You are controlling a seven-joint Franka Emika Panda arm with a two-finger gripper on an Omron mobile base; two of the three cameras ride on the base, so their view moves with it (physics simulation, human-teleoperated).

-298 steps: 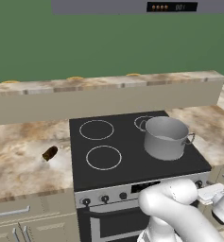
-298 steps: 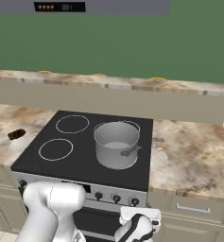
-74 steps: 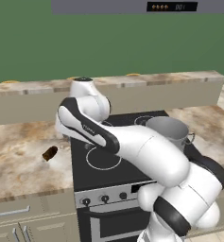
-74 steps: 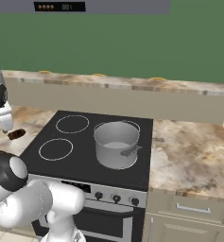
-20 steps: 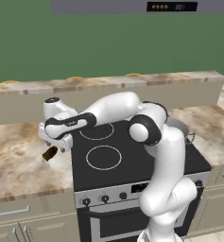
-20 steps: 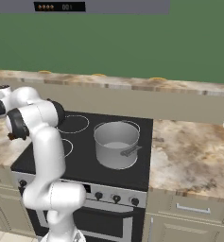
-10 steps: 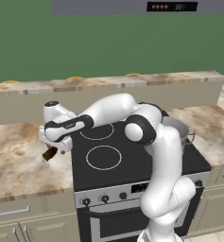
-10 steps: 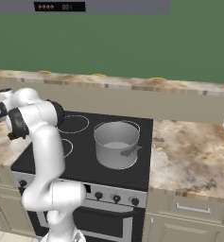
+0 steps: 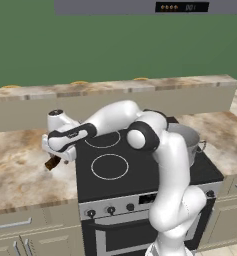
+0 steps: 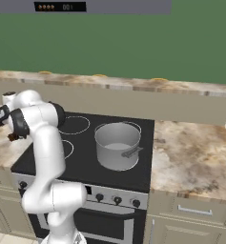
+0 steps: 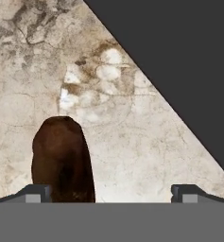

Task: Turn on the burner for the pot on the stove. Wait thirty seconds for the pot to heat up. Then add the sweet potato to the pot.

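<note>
The sweet potato [image 11: 61, 160], a dark brown oblong lump, lies on the marble counter left of the stove [image 9: 140, 175]. In the hand view it sits close by the left fingertip, off centre between the fingers. My gripper [image 11: 111, 194] is open, fingers wide apart, and hangs just above the sweet potato [image 9: 52, 163] with the arm stretched far left; the gripper [image 9: 57, 155] points down at the counter. The grey steel pot [image 10: 118, 145] stands on the stove's right front burner, and the arm partly hides the pot [image 9: 189, 142] in the left base view.
Black knobs [image 10: 117, 200] line the stove's steel front. The black glass edge [image 11: 179, 71] runs close beside the sweet potato. A raised ledge [image 9: 115, 92] backs the counter. More marble counter [image 10: 195, 157] lies right of the stove.
The hand has sunk a little lower toward the sweet potato. The jaws stay wide apart, and the pot and sweet potato have not moved.
</note>
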